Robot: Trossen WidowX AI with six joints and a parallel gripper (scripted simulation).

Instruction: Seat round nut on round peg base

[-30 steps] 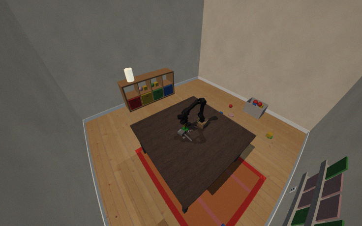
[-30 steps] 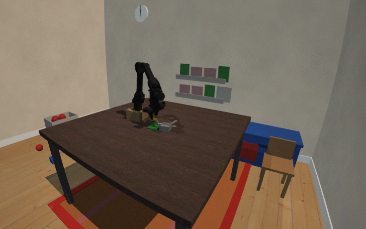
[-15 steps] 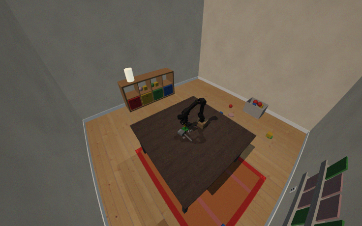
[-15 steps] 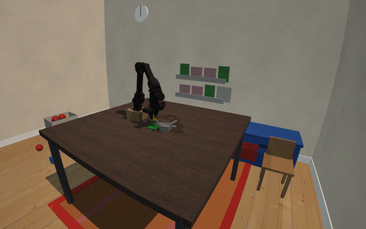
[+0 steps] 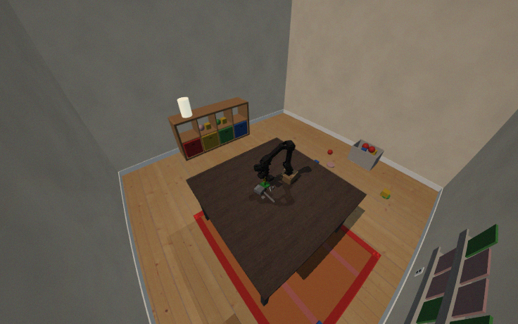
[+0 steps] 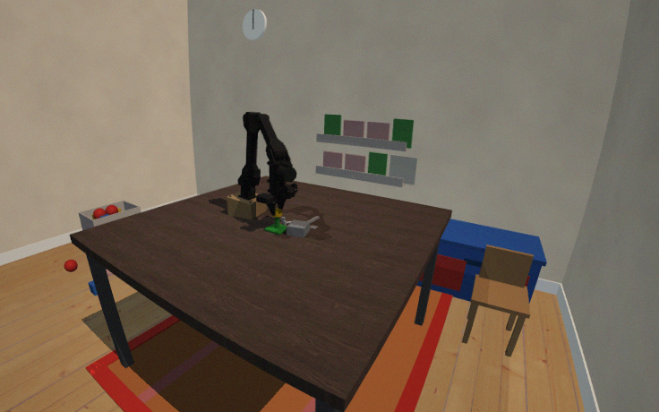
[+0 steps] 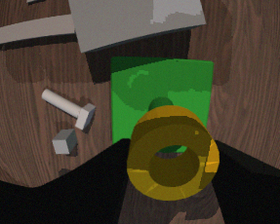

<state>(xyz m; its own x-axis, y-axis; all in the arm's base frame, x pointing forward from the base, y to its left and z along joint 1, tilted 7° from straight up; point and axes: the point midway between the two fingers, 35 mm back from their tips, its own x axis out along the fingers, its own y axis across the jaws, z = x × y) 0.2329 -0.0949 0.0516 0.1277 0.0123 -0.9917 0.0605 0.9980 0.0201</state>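
My gripper (image 7: 170, 148) is shut on the yellow round nut (image 7: 174, 152) and holds it in the air just above the green base (image 7: 160, 94). The round green peg (image 7: 160, 103) stands on that base, and its top shows just past the nut's far rim. In the exterior view the nut (image 6: 277, 210) hangs under my gripper (image 6: 277, 205), a little above the green base (image 6: 274, 228). In the top view my gripper (image 5: 264, 177) is over the green base (image 5: 264, 184). My fingers are dark shapes on both sides of the nut.
A grey block (image 7: 132, 2) with a flat arm (image 7: 29, 29) lies just beyond the green base. The arm's wooden mount (image 6: 242, 206) stands behind.
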